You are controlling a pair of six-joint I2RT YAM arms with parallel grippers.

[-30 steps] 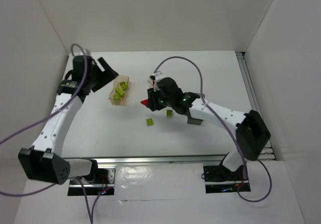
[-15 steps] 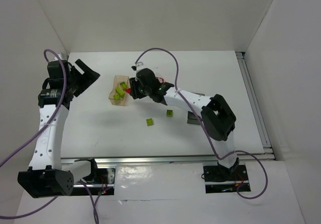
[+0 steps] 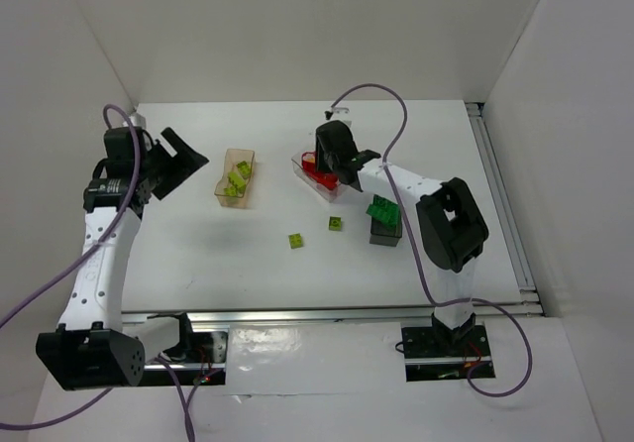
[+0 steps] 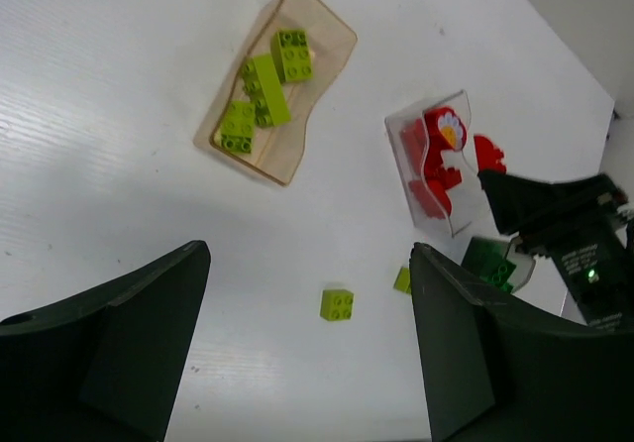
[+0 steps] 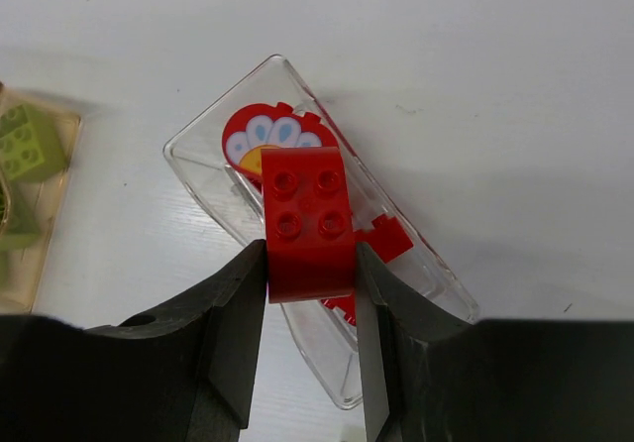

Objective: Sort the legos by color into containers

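My right gripper is shut on a red brick and holds it over the clear tub, which has several red pieces in it. In the top view the right gripper sits above the clear tub. The tan tub holds three yellow-green bricks. The dark grey tub holds green bricks. Two yellow-green bricks lie loose on the table, one to the left and one to the right. My left gripper is open and empty, left of the tan tub.
White walls close in the table on the left, back and right. A rail runs along the right edge. In the left wrist view the loose bricks lie between my open fingers, far below.
My right gripper has moved right with the red brick, from beside the tan tub to over the clear tub. The left arm has shifted slightly and stays open.
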